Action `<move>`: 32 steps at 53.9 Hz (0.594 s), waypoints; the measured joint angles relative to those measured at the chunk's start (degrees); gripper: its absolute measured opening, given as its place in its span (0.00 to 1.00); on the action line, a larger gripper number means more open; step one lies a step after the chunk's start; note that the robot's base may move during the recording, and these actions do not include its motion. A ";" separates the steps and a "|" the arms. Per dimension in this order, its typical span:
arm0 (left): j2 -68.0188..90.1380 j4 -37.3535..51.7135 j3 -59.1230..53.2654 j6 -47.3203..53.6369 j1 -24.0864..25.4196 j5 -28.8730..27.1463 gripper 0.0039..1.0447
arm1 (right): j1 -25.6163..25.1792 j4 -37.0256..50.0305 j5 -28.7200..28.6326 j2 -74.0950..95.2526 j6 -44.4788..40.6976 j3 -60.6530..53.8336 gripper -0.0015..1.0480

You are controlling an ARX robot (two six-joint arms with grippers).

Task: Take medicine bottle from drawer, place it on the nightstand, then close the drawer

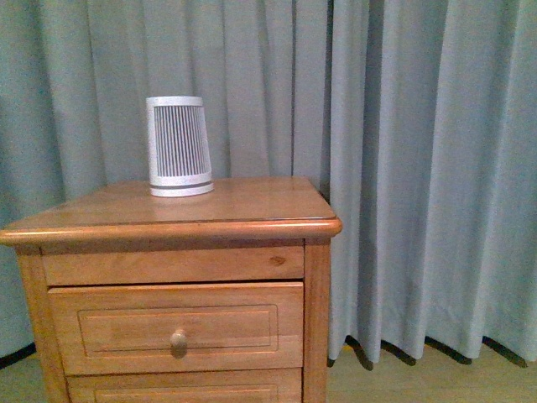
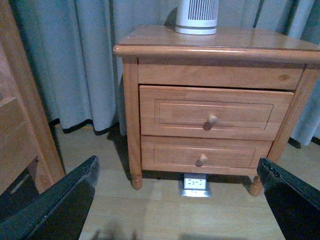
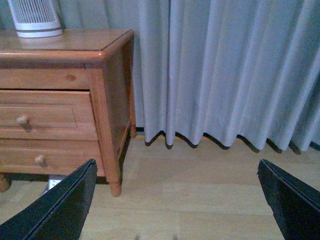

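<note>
The honey-brown nightstand [image 1: 252, 210] [image 2: 131, 100] [image 3: 107, 90] stands before grey curtains. Its upper drawer [image 1: 126, 327] [image 2: 175, 112] [image 3: 45, 115] is shut, a small wooden knob [image 1: 179, 342] [image 2: 211, 121] at its middle. The medicine bottle is hidden. My left gripper [image 2: 177, 200] hangs open well back from the cabinet front, low over the floor, with nothing between its black fingers [image 2: 55, 205]. In the right wrist view my right gripper [image 3: 177, 200] is open too, off the cabinet's right side above bare floor, and it holds nothing.
A white-and-grey ribbed tapered device [image 1: 178, 147] [image 2: 197, 16] [image 3: 35, 19] stands on the nightstand top at the back left. The lower drawer [image 2: 200, 156] is shut. A floor socket [image 2: 195, 184] lies under the cabinet. A wooden bed frame [image 2: 20, 125] rises to the left.
</note>
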 joint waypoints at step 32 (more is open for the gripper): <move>79.54 52.78 17.64 -13.42 -4.15 -8.66 0.94 | 0.00 0.00 -0.02 0.00 0.00 0.00 0.93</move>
